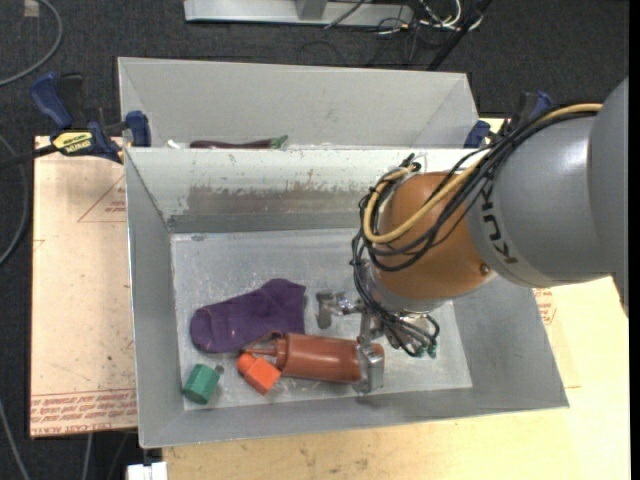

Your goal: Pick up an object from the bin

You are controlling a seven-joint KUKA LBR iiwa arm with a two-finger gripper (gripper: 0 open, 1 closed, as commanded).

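Gripper state: gripper spread wide, nothing clamped; one finger just past the far side of the target, the other low at its right end.
Target location: red-brown cylinder, lying flat along the front of the bin floor, roughly centred, with an orange cap at its left end.
Step in hand: judged as final alignment before closing on the cylinder's right portion.
Alignment: centre the body between the fingers across its short axis; the present straddle looks skewed toward the right end.
Descent: lower until the fingertips pass the widest part of the round body, short of scraping the floor.
Closure: close evenly; a round, smooth-looking body is likely to roll or squirt out under an off-centre pinch.
Lift: raise straight up and keep the cylinder level; the capped end is likely to sag if gripped far from the middle.
Neighbour, left: purple cloth, crumpled, touching or slightly overlapping the cylinder's capped end; may drag along on lift.
Neighbour, front left: green cap, small, well apart from the fingers; no interference expected.
Obstruction: front wall close to the near finger; little room for sideways correction there.
Visibility: wrist cover and cables hide the bin floor beyond the fingers, toward the back wall; contents there cannot be told.
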